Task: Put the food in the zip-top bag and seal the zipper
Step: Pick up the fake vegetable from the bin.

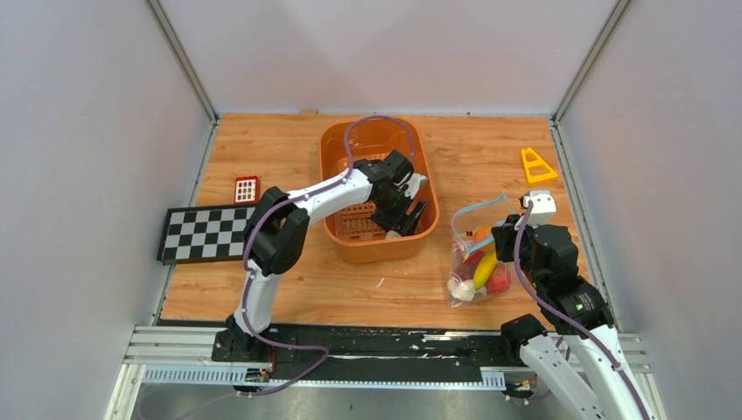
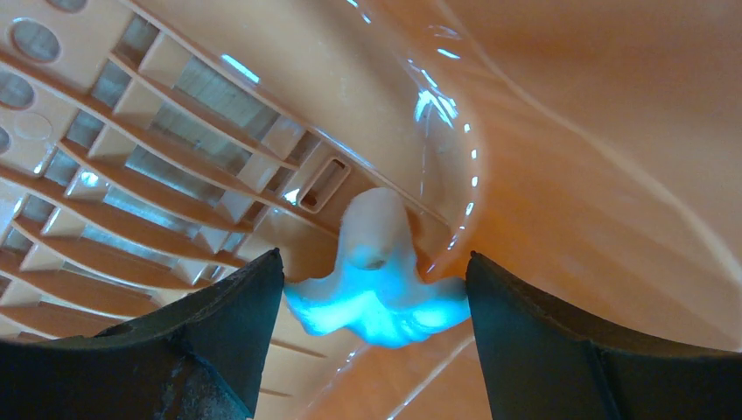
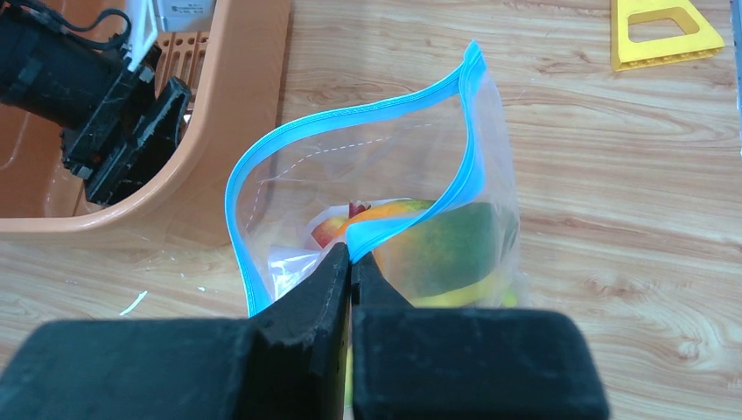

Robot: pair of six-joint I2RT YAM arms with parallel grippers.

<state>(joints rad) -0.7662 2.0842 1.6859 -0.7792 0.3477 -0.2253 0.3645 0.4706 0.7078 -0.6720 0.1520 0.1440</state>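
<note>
Garlic (image 2: 376, 284) between spread left fingers (image 2: 227, 337)

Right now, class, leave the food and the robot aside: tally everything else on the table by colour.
Orange: 1, the basket
Red: 1, the grid block
Yellow: 1, the triangle
Black and white: 1, the checkerboard
Clear with a blue strip: 1, the zip-top bag
Total: 5

white piece (image 2: 376, 280): lower edge visible between the left gripper (image 2: 372, 350) fingers.
food (image 3: 437, 249): blurred behind the bag (image 3: 385, 175) film beyond the right gripper (image 3: 352, 262).
</note>
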